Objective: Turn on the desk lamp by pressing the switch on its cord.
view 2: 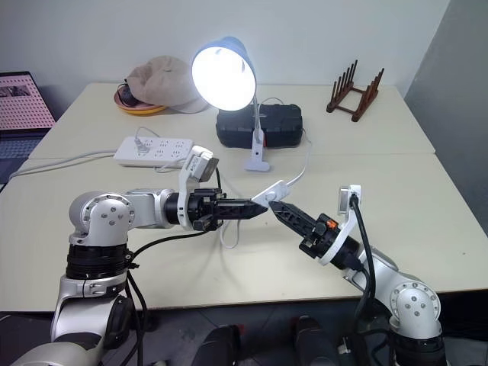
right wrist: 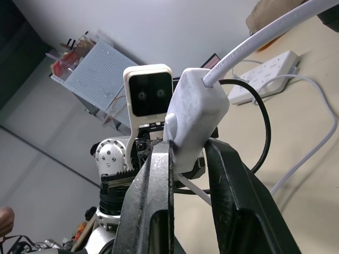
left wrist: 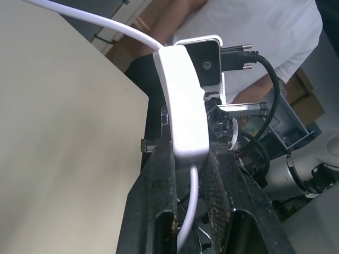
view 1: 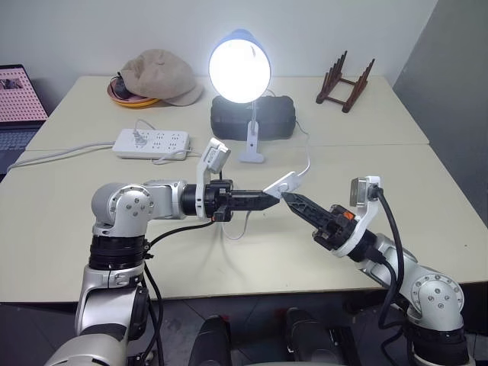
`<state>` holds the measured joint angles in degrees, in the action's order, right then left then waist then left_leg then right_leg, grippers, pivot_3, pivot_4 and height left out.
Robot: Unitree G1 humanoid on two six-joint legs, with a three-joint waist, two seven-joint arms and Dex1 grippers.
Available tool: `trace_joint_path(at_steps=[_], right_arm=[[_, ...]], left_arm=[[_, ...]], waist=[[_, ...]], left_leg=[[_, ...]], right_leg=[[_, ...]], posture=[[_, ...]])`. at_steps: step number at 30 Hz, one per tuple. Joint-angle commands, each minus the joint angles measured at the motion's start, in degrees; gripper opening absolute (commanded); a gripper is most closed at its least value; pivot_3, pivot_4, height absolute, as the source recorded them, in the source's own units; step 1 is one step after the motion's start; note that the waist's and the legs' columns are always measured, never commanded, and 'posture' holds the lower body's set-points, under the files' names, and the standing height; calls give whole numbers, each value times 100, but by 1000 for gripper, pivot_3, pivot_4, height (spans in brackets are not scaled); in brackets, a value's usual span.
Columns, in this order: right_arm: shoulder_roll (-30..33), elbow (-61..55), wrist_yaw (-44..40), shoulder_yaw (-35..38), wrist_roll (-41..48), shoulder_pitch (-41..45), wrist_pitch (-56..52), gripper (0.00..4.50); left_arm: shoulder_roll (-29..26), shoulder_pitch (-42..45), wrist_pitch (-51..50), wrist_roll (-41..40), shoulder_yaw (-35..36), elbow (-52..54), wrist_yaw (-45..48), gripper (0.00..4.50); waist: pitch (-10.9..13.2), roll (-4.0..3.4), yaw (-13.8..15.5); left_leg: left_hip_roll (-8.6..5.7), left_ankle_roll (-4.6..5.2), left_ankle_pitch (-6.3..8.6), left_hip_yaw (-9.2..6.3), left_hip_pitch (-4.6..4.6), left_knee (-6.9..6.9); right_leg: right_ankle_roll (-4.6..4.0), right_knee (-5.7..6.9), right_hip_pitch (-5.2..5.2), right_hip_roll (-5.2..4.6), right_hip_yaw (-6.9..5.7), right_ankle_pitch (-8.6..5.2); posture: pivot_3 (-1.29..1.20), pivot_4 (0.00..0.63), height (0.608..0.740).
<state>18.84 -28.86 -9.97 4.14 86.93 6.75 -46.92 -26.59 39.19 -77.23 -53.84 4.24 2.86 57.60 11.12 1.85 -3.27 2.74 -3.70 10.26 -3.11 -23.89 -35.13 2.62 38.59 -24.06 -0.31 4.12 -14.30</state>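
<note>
At your far left a laptop (view 1: 17,103) sits off the edge of the surface (view 1: 69,244), and behind it, toward the back, you have an orange dish (view 1: 130,97) with a beige cap (view 1: 158,76) lying over it, so what the dish holds is partly hidden from you. Nearer you a white power strip (view 1: 151,142) lies flat with a plug in it. Your left gripper (view 1: 271,200) reaches level toward the right and is clamped on one end of the switch (view 1: 280,185), which is lifted clear of the surface between the two arms; its long axis tilts, rising from the left gripper's tips up toward the lamp side. In the left wrist view you can see the black fingers (left wrist: 159,201) pressing both sides of the white body, with the cord (left wrist: 186,211) running down between them. The desk lamp (view 1: 240,67) stands behind, its bulb lit and facing you, clip base on the surface in front of a black case (view 1: 278,116); the cord drops from it in a curve to the switch. Your right gripper (view 1: 288,198) points up and leftward and is closed against the switch's other end. At the back right stands a dark wooden rack (view 1: 345,82).
</note>
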Motion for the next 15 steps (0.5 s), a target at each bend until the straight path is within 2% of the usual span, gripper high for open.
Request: trace_joint_path(at_steps=[1,3,7,11,13,15], right_arm=[[260,-201,-117,36,80,-85,-61,1226],[479,-233,-222,83,40,-147,-117,1638],[1345,-376,-715,308,-563,-472,-268,2507],[2332,-532,-1283,622,-2028,-906,172,3398],[2698,-737,-1429,524,-2887,-952,502,3901],[2879,-892,-1572,334,-3499,-986,725,4351]], left_arm=[[-227,112,314,127,-186,99,119,369],[-371,208,556,303,-340,-33,265,369],[-802,388,1664,1201,-1044,-368,832,369],[-979,580,3844,2782,-2050,-1228,1336,369],[-882,660,4976,3543,-2471,-1786,1401,369],[-769,734,5679,3954,-2666,-2213,1476,369]], waist=[[0,0,0],[0,0,1],[0,0,13],[-1,-2,79],[0,0,89],[0,-1,95]], left_leg=[[0,0,0,0,0,0],[0,0,0,0,0,0],[-1,0,0,0,-2,3],[-3,0,0,5,-5,9],[-5,0,1,12,-9,11],[-6,-1,1,17,-22,10]], right_leg=[[0,-1,0,0,0,0],[-1,-1,0,0,0,0],[-2,-6,-1,-1,0,-1],[-2,-40,4,-7,-1,-1],[-1,-58,7,-10,3,1],[2,-66,2,-13,6,3]], posture=[[0,150,740],[0,150,740],[0,150,740],[0,150,740],[0,150,740],[0,150,740]])
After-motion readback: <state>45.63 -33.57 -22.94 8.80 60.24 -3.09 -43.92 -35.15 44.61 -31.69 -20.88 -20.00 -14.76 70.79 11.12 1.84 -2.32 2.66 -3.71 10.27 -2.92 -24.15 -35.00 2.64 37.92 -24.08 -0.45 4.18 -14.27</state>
